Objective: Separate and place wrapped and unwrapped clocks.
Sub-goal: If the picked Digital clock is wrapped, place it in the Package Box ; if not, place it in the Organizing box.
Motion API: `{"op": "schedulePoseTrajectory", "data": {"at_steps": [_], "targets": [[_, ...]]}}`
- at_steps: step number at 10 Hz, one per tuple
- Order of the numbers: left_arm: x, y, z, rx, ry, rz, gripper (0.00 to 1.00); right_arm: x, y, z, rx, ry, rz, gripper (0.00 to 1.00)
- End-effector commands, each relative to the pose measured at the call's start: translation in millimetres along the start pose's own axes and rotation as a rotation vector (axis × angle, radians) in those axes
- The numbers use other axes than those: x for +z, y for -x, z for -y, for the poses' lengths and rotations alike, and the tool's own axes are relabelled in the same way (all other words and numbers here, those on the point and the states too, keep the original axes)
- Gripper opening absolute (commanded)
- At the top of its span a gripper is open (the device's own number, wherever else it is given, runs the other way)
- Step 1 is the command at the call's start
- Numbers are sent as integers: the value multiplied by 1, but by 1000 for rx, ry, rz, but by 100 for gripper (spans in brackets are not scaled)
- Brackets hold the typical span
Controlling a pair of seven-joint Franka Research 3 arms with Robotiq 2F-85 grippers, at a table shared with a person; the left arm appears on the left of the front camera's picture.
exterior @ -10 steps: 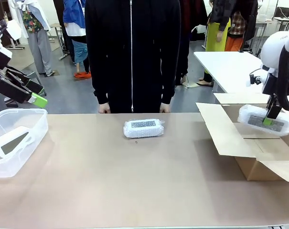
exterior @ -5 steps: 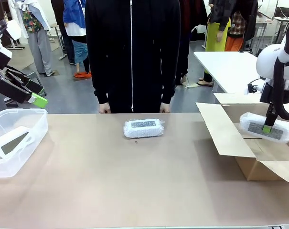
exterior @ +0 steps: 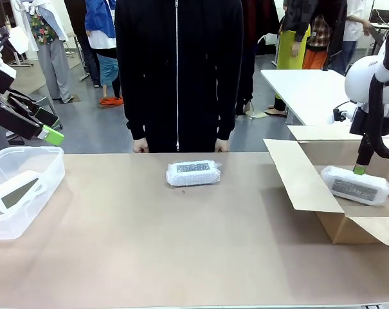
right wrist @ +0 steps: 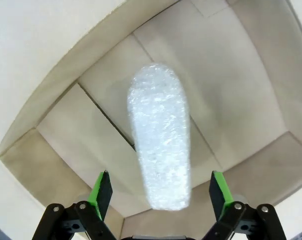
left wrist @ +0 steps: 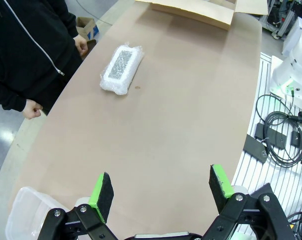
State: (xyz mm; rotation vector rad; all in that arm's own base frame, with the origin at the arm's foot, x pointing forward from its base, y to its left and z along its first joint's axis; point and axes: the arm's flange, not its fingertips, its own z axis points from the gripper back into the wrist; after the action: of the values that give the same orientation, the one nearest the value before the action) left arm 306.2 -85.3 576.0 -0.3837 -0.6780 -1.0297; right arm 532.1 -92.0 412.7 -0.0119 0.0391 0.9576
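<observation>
My right tool (right wrist: 160, 188) stands apart over a bubble-wrapped clock (right wrist: 159, 145) in the cardboard box (right wrist: 230, 75). Left tool (left wrist: 162, 187) apart. Bare clock (exterior: 15, 192) hazy through the tub (exterior: 27, 150).

Light: bright and even, from overhead, indoors.
Shadows: soft and faint; a thin one under the wrapped clock (exterior: 193, 173) mid-frame on the table (exterior: 181, 244).
Glare: upper left of the right wrist view washes near white.
Distortion: wrist views bow toward the edges.
Focus: front view sharp.

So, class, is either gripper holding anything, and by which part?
Nothing. Right gripper open, clear of the bubble-wrapped clock in the cardboard box; left gripper open, empty.
</observation>
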Motion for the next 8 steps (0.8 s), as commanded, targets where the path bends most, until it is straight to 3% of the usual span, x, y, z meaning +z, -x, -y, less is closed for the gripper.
{"op": "schedulePoseTrajectory", "data": {"at_steps": [1, 4, 8], "targets": [[0, 1, 0, 1, 2, 3, 100, 5, -1, -5, 0, 40, -3, 100], [0, 1, 0, 1, 2, 3, 100, 39, 9, -19, 21, 95, 38, 100], [0, 1, 0, 1, 2, 3, 100, 143, 42, -72, 92, 263, 118, 100]]}}
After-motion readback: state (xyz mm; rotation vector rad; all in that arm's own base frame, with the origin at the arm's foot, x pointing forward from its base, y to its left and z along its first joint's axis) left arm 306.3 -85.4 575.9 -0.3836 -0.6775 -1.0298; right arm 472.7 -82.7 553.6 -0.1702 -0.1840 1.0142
